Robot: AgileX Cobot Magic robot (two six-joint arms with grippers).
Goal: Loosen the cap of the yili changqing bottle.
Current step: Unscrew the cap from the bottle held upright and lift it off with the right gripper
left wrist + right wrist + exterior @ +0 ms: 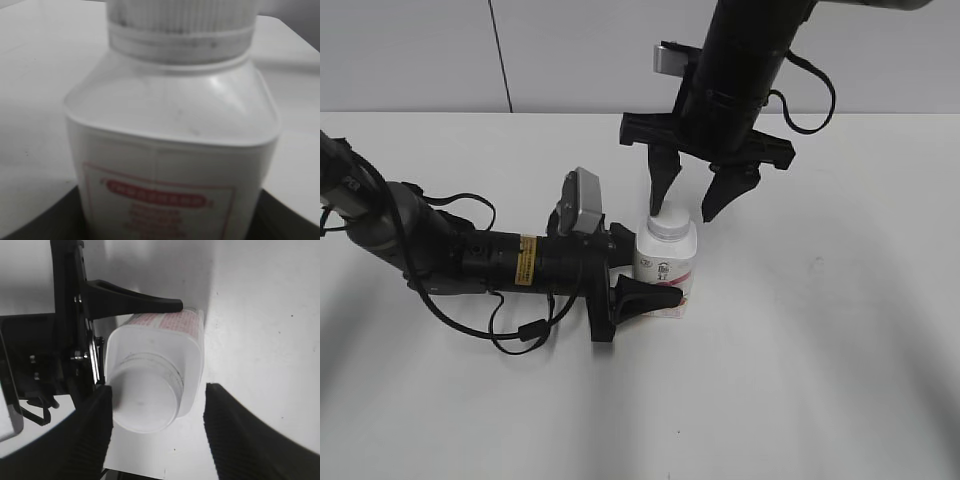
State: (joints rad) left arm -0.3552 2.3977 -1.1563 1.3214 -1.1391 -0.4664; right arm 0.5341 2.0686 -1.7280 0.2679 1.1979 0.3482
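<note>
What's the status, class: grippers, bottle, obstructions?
Left gripper clamps bottle. Right gripper open, straddling cap, not gripping. Nothing in the way.

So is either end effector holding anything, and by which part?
The left end effector holds the bottle by its lower body. The right end effector is open around the cap, gripping nothing.

Both arms are black and tubular with looping black cables; the left arm [510, 260] bears a yellow label [527, 258], and ribbed pads line the jaws.
</note>
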